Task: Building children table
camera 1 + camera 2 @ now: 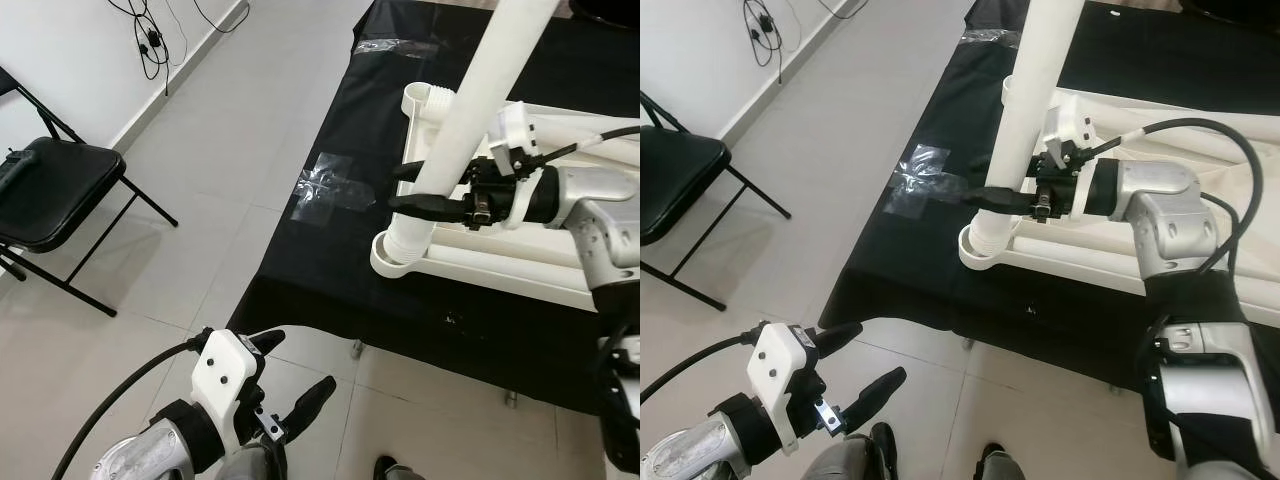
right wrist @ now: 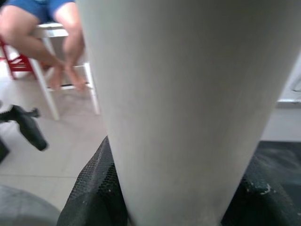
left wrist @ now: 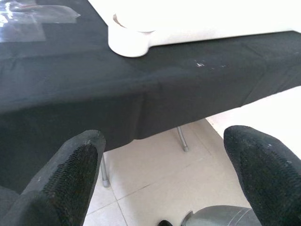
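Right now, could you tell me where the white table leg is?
The table leg stands in the near-left corner socket of the upturned tabletop, gripped by the right gripper.

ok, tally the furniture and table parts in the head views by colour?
White: at least 4, the table leg held by the right gripper, the upturned tabletop, and the loose table legs lying in it.
Black: 2, the folding chair and the cloth-covered work table.
Total: at least 6.

A plain room in a home: pale floor tiles [image 1: 230, 150], a white wall [image 1: 60, 60] with cables [image 1: 150, 40] dangling beside a black folding chair [image 1: 50, 190], a cloth-draped bench [image 1: 330, 270] near that chair, and a seated person's bare legs [image 2: 42, 42] by a white stool [image 2: 56, 66].
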### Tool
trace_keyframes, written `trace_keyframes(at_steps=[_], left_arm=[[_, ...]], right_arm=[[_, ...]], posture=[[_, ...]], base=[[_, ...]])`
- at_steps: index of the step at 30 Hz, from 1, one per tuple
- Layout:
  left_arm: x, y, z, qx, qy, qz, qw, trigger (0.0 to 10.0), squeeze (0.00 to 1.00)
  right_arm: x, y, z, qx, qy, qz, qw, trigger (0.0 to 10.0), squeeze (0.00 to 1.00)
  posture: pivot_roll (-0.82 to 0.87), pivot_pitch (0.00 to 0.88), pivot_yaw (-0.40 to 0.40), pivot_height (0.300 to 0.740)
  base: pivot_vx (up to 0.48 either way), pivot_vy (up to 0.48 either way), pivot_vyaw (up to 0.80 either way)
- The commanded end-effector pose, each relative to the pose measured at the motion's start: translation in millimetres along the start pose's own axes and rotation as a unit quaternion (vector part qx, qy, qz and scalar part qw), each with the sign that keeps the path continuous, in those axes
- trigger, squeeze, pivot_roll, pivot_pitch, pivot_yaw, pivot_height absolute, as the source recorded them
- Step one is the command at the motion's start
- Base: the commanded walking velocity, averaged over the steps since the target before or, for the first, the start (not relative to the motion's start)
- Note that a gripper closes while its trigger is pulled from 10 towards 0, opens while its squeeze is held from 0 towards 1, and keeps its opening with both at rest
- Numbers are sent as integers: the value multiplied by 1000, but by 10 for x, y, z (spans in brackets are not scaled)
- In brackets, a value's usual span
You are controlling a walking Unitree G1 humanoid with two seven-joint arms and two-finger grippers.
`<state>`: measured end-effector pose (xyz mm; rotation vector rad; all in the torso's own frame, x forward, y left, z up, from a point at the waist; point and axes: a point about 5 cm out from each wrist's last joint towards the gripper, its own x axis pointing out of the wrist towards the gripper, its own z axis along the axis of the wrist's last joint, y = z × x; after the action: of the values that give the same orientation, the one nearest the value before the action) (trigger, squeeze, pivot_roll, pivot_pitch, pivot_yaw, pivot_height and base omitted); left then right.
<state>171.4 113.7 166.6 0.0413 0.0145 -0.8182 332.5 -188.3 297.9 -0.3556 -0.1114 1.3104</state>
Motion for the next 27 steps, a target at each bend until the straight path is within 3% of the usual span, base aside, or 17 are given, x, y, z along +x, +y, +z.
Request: trace_keyframes(at_steps=[1, 10, 22, 27], left_arm=[[-22, -37, -51, -1, 10, -4, 1000, 10000, 0], [-30, -129, -34, -4, 0, -8, 1000, 10000, 0], [-51, -213, 17, -4, -8, -9, 1000, 10000, 0], [-77, -273, 45, -3, -9, -20, 1000, 10000, 0]], right_arm=[[106, 68, -101, 22, 8, 34, 999, 10000, 0], [291, 59, -70, 20, -4, 58, 998, 10000, 0], [244, -109, 69, 12, -16, 41, 999, 10000, 0], [220, -144, 183, 9, -32, 69, 997, 10000, 0]], posture=[[-3, 319, -4, 740], [4, 341, -24, 740], [19, 382, -39, 740], [33, 401, -35, 740]], base=[[0, 0, 0], [0, 0, 0], [0, 0, 0], [0, 0, 0]])
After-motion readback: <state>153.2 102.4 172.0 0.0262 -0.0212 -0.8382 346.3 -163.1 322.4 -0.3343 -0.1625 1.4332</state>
